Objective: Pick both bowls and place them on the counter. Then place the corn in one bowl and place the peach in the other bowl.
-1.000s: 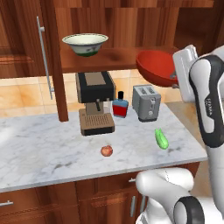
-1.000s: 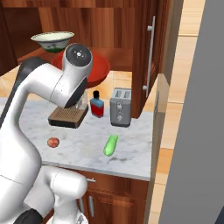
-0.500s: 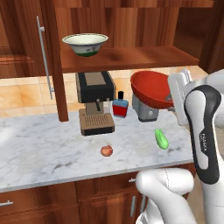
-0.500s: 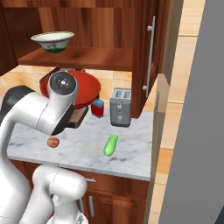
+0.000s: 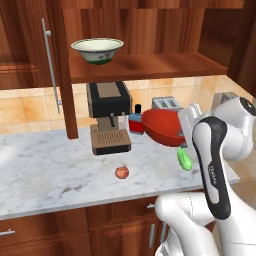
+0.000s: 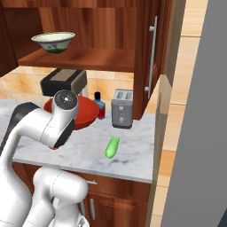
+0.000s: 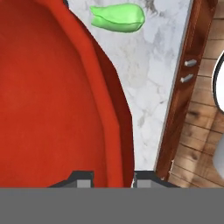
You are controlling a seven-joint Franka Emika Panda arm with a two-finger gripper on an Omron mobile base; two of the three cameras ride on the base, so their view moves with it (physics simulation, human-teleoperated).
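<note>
Holding red bowl (image 5: 162,127) by its rim, end effector (image 7: 111,177) is pinching it above worktop (image 5: 60,165).
Corn (image 5: 184,158) and peach (image 5: 121,172) are lying on marble; cream bowl (image 5: 97,50) is sitting on shelf (image 5: 150,65).

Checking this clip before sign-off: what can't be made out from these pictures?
- Toaster: mostly behind the bowl in the left base view.
- Gripper fingertips: cut off at the hand view's bottom, astride the bowl rim.
</note>
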